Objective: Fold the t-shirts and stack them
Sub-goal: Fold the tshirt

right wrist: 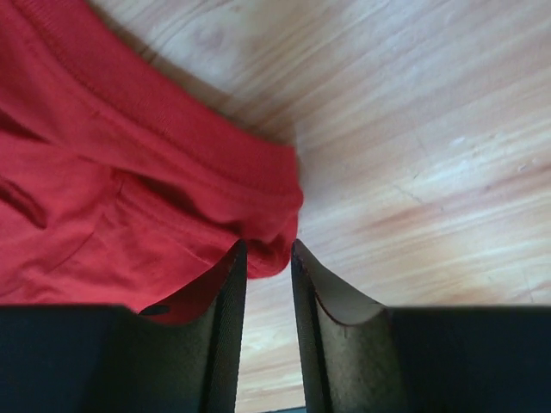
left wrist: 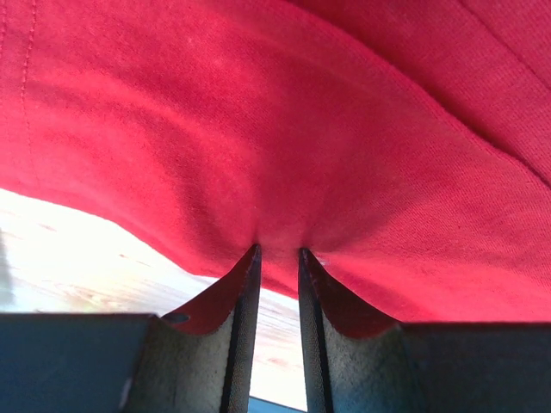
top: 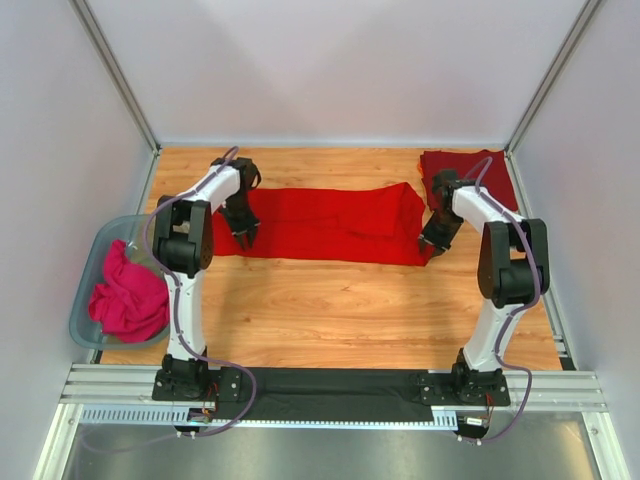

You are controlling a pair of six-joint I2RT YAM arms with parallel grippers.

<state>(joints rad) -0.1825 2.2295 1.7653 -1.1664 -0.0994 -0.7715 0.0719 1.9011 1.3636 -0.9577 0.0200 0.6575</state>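
The bright red t-shirt [top: 330, 225] lies as a long strip across the middle of the wooden table [top: 330, 310]. My left gripper [top: 243, 238] is at its left end; in the left wrist view the gripper [left wrist: 277, 251] is part open over the red cloth [left wrist: 301, 129], its tips apart. My right gripper [top: 433, 243] is at the shirt's right end; in the right wrist view the gripper [right wrist: 269, 245] is part open, with the hemmed corner [right wrist: 267, 232] beside its left finger. The darker maroon t-shirt [top: 462, 172] lies folded at the back right corner.
A clear blue-grey plastic basket [top: 92, 262] stands off the table's left edge with a crumpled pink cloth [top: 130, 297] in it. White walls and metal posts enclose the back and sides. A black strip [top: 330, 385] runs between the arm bases.
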